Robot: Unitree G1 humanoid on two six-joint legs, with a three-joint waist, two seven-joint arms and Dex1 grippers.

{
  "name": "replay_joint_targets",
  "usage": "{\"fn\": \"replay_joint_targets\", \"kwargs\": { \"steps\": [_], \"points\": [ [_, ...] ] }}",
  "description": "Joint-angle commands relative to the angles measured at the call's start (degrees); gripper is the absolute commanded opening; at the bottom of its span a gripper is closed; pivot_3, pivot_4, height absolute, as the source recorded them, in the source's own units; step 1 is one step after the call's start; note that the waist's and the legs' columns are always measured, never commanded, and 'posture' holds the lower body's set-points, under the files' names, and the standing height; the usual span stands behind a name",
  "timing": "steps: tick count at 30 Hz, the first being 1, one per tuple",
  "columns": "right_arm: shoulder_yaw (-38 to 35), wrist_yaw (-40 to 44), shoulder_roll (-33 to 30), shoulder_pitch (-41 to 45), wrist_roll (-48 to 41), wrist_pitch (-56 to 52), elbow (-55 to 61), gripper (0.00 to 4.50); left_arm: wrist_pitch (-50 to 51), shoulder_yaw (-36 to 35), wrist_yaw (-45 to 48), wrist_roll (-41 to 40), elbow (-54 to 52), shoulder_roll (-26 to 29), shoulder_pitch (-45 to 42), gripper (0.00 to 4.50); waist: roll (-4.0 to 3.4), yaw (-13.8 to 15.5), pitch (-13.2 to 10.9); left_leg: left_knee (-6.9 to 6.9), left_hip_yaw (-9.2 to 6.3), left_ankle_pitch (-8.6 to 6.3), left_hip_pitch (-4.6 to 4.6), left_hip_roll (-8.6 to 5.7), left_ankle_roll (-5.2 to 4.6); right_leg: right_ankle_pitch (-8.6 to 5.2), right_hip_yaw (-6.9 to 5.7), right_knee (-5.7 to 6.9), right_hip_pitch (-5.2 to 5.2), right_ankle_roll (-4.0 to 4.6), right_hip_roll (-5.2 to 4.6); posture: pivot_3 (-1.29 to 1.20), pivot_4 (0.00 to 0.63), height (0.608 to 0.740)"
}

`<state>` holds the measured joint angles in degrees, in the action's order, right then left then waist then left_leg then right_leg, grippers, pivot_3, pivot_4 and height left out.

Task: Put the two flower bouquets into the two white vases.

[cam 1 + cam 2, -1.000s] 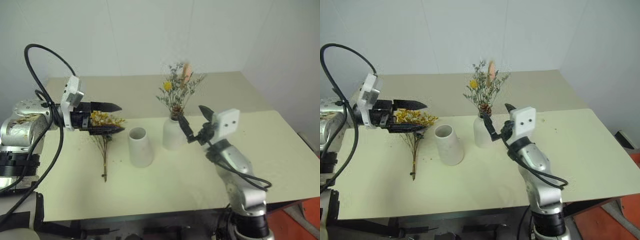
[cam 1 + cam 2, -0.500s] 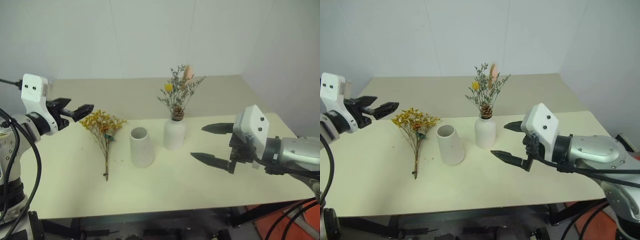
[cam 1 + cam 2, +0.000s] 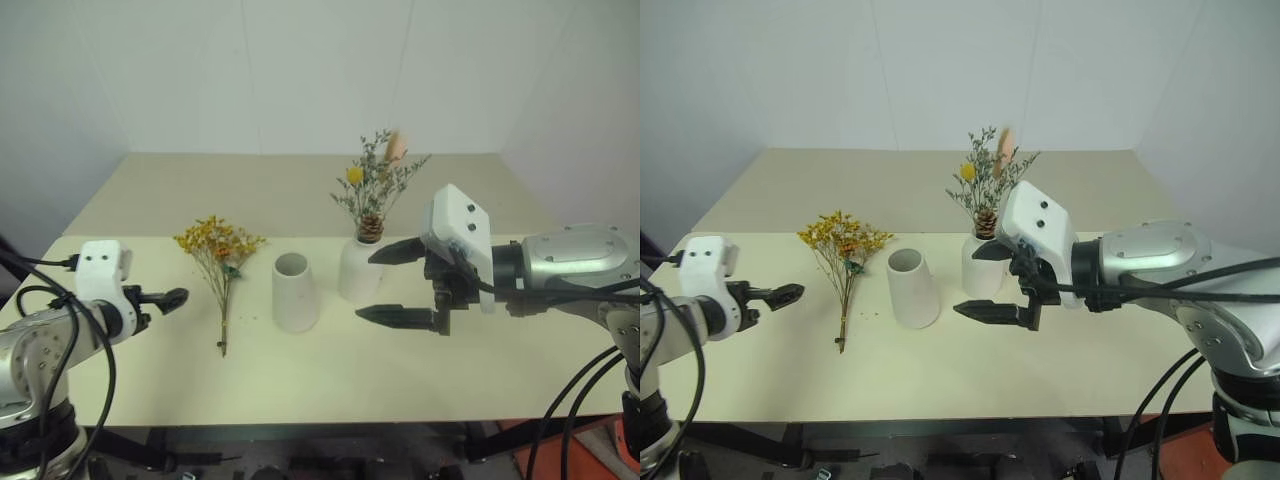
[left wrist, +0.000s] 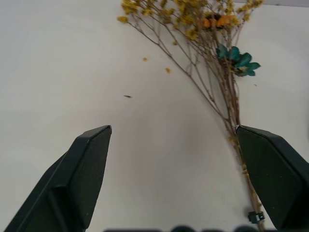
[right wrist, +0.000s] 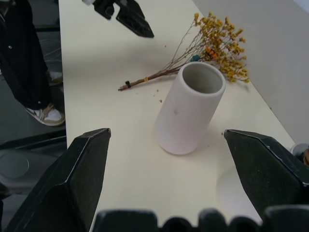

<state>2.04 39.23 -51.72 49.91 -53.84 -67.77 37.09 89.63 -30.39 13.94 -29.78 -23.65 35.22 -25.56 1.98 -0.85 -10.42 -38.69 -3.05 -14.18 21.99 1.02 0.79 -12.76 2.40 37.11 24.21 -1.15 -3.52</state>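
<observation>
Now grey-green bouquet [image 3: 373, 187] in bottle vase [image 3: 356, 271], cone vase [image 3: 296, 293] empty, both tools wide

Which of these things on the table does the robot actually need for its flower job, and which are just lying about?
Part of the job:
- yellow bouquet, lying flat on the table
- cone vase, empty
- grey-green bouquet, already standing in the bottle vase
- left gripper and right gripper, both open

Just lying about:
- crumbs shed near the yellow bouquet

Bare tabletop [image 3: 330, 370] before cone vase [image 3: 296, 292]
</observation>
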Motion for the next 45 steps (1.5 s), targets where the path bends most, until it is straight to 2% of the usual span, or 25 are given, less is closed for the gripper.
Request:
{"fn": "replay_joint_targets", "kwargs": {
  "steps": [1,6,13,17,29,34,38,42,45],
  "points": [
    [-0.7,-2.44,0.99,1.23,-1.7,-2.65,0.67,4.48,-2.33,3.48,-0.65,1.3,1.66,-1.48,-1.33,4.5,0.01,0.02,0.0,0.0,0.0,0.0,0.05,0.0,0.0,0.01,0.0,-0.03,0.02,0.01,0.0,0.0,0.15,0.74],
    [-2.14,-7.64,2.95,0.14,-3.16,-6.22,2.26,4.48,-6.07,10.15,-3.18,4.59,9.55,-5.86,-5.77,4.5,0.02,0.16,0.01,0.0,0.0,-0.01,0.13,-0.03,0.02,0.01,0.0,-0.05,0.09,0.02,-0.05,0.0,0.15,0.74],
    [-4.92,-13.05,4.3,-0.82,-6.6,-9.6,3.52,4.48,-8.43,15.13,-6.2,8.31,14.57,-10.07,-8.84,4.5,0.03,-0.1,0.01,0.01,0.0,-0.02,0.15,-0.03,0.01,0.02,0.01,-0.08,0.1,0.01,-0.04,0.0,0.15,0.74],
    [-5.66,-14.62,4.18,-1.1,-7.49,-10.43,3.5,4.5,-7.29,17.55,-7.15,9.83,14.12,-10.84,-9.25,3.62,0.03,-0.12,0.01,0.01,0.01,-0.02,0.14,-0.04,0.01,0.02,0.03,-0.07,0.1,0.01,-0.04,0.0,0.15,0.74],
    [-4.88,-14.51,3.53,-0.89,-7.65,-9.45,2.84,4.5,-7.02,18.96,-8.18,12.92,13.66,-10.46,-10.52,0.07,0.03,-0.07,0.01,0.02,0.0,-0.02,0.15,-0.04,0.01,0.01,0.01,-0.09,0.1,0.0,-0.04,0.0,0.15,0.74],
    [-4.68,-14.44,3.57,-1.05,-7.12,-9.04,2.72,4.5,-8.08,19.01,-7.45,12.91,13.92,-9.71,-9.97,0.07,0.03,-0.06,0.01,0.02,0.0,-0.02,0.15,-0.04,0.01,0.01,0.01,-0.09,0.1,0.0,-0.04,0.0,0.15,0.74],
    [-4.44,-14.6,3.55,-1.46,-6.35,-8.67,2.96,4.5,-12.7,17.76,-6.46,13.03,13.1,-9.01,-10.16,0.07,0.03,-0.03,0.01,0.02,0.0,-0.02,0.16,-0.04,0.01,0.01,0.01,-0.1,0.1,-0.01,-0.04,0.0,0.15,0.74],
    [-4.65,-15.05,3.7,-2.25,-5.57,-8.37,3.35,4.5,-23.61,11.24,-4.65,11.28,11.0,-8.84,-12.77,0.07,0.03,-0.05,0.0,0.03,0.0,-0.02,0.21,-0.03,0.01,0.01,0.0,-0.11,0.14,0.0,-0.04,0.0,0.15,0.74],
    [-4.88,-16.07,4.38,-2.68,-4.24,-7.79,3.72,4.5,-31.01,5.6,0.56,6.93,11.1,-7.38,-15.01,0.07,0.03,-0.05,0.0,0.02,0.0,-0.02,0.23,-0.03,0.01,0.01,-0.01,-0.13,0.15,0.0,-0.04,0.0,0.15,0.74]
  ]
}}
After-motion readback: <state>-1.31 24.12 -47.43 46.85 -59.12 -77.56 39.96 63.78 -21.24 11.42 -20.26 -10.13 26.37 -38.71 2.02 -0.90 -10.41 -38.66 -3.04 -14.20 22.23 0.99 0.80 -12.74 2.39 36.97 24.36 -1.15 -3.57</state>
